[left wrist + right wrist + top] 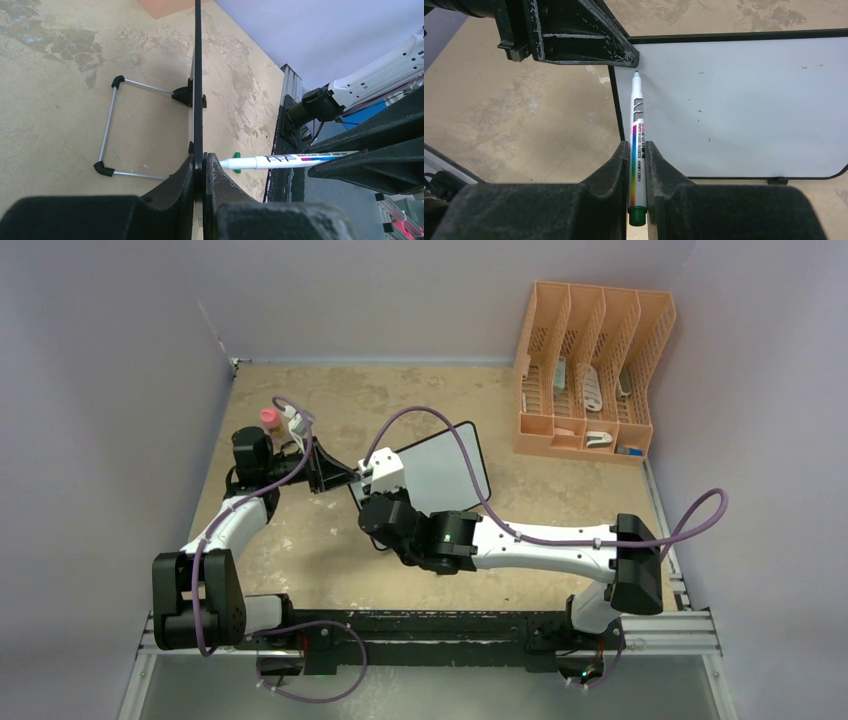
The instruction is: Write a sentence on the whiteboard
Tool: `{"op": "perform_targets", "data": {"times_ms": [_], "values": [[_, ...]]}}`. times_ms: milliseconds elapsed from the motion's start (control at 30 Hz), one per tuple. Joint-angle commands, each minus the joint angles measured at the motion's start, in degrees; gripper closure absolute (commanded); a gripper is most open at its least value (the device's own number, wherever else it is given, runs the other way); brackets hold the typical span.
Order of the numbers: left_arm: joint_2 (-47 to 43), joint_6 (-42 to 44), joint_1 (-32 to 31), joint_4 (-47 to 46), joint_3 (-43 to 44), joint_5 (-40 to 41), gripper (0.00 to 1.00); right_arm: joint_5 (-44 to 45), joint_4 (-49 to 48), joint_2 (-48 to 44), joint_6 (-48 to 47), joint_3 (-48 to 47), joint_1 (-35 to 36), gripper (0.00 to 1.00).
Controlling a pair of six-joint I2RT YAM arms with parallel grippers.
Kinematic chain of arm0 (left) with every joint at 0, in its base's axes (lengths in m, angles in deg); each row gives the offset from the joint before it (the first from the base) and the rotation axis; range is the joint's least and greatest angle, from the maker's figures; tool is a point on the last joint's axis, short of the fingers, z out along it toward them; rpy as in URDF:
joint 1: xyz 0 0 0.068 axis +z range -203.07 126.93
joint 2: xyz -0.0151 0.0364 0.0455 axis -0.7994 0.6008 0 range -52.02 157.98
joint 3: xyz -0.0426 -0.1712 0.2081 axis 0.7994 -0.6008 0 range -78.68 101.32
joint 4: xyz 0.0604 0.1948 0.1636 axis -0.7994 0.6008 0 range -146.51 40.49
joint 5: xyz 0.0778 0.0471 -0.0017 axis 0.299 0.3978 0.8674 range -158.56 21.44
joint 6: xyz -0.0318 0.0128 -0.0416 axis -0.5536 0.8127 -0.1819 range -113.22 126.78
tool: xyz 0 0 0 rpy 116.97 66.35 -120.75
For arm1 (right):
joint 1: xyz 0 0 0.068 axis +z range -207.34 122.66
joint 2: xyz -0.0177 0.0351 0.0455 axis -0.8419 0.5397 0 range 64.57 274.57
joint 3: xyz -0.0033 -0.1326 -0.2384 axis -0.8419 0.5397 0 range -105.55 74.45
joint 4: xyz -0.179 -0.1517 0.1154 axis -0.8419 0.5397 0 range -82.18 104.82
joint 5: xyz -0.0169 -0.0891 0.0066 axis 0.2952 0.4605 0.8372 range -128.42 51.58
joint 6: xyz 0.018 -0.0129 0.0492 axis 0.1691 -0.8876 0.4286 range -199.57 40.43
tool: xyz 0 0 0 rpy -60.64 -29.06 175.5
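Small white board with thin black frame point(445, 472) stands propped mid-table; likely light, stiff, apt to skid, best held by the frame edge, where the left gripper point(200, 162) is clamped. Right gripper point(638, 165) pinches white marker pen with green tip point(638, 130) near its end cap, tip near the clamped corner; face unmarked

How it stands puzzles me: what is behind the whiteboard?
A wire prop with black end caps, hinged to the whiteboard, rests on the table. The board's back face is edge-on, so unseen.
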Motion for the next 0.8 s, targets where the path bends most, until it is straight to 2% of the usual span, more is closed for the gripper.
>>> {"op": "perform_targets", "data": {"times_ms": [0,767], "values": [[-1.73,1.80,-0.52,-0.48,0.75,-0.73,1.00,2.60,1.00,0.21,1.60,-3.06,0.27,1.00],[-2.01,1.92,-0.87,-0.26,0.75,-0.65,1.00,3.62,1.50,2.03,1.79,-4.97,0.31,1.00]]}}
